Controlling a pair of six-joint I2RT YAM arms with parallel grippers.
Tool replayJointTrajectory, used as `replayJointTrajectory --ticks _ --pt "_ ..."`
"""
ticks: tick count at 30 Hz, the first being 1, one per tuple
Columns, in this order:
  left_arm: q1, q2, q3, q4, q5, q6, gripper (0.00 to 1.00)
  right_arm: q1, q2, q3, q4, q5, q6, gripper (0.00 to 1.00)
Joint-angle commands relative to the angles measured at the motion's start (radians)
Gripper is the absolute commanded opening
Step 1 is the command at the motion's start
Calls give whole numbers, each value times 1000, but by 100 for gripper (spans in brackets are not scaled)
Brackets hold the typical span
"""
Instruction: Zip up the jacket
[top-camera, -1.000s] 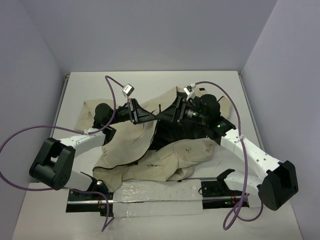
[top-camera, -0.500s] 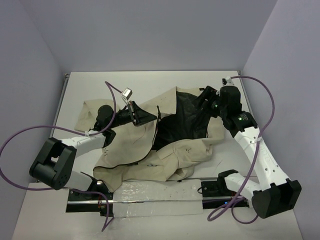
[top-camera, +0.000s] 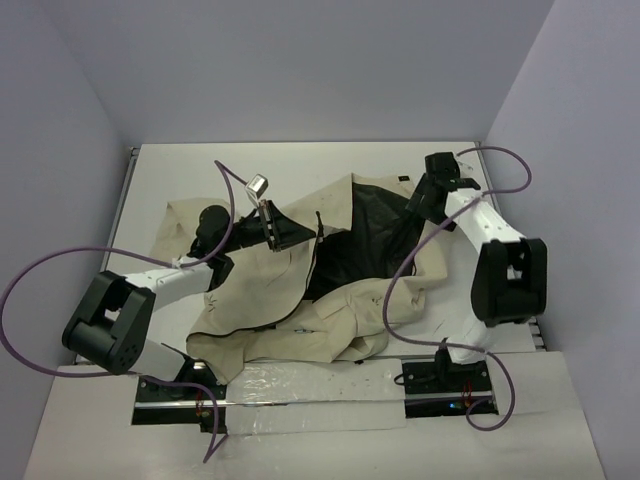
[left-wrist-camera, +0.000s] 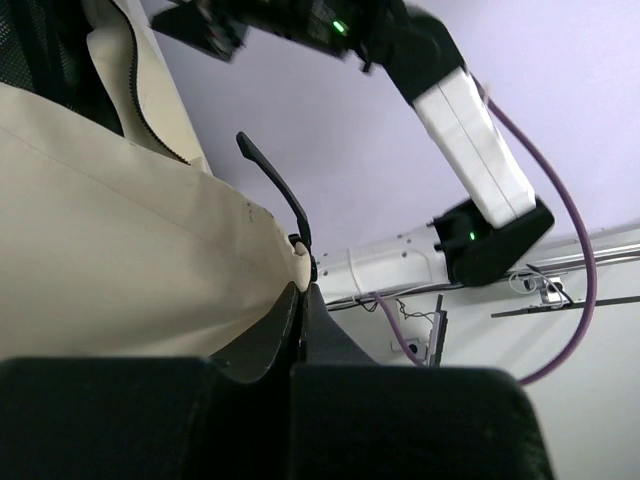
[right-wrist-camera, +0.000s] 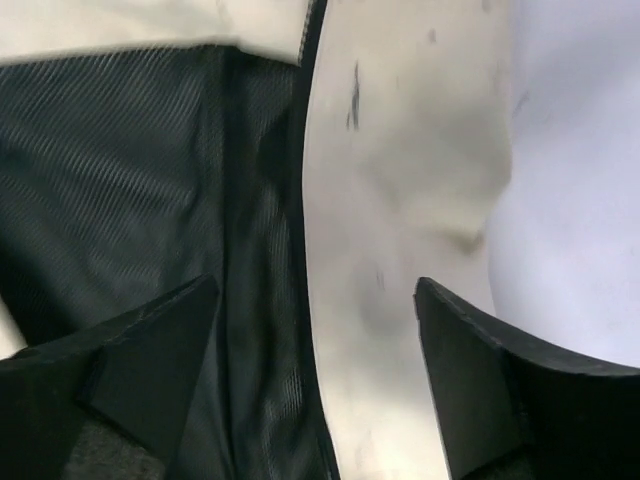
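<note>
While the jacket (top-camera: 300, 320) lies spread open on the table (top-camera: 300, 165) with its black lining (top-camera: 365, 240) exposed, one beige front edge is pinched in the clenched left gripper (top-camera: 283, 232). The right gripper (top-camera: 414, 207) is held released above the lining's right border; nothing is gripped between its wide-set jaws.

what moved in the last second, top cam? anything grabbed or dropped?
The right gripper swung from the middle of the jacket, next to the left gripper, out to the jacket's far right edge, and its arm folded back. It is open over the lining and the beige edge, holding nothing. More lining shows now. Unchanged: the left gripper is shut on the left front edge, and the jacket lies much as before.
</note>
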Motion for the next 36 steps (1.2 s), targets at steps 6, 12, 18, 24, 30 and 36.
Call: replayJointTrajectory --ticks 6,12,18,24,30,36 --pt "4 -21 79 -82 25 70 0 2 116 73 -3 148 -6 21" --pt "33 0 100 -88 48 75 0 121 -115 -8 14 167 -6 0" --pt "120 4 127 -105 41 68 0 410 -257 -97 -108 117 89 0" --pt "168 -29 109 -156 -40 62 0 653 -304 -354 -99 34 277 3" --pt "178 -92 54 -180 -121 51 0 673 -355 -414 -54 -52 242 74" --pt "178 -144 44 -256 -147 94 0 671 -311 -156 -118 -134 36 74"
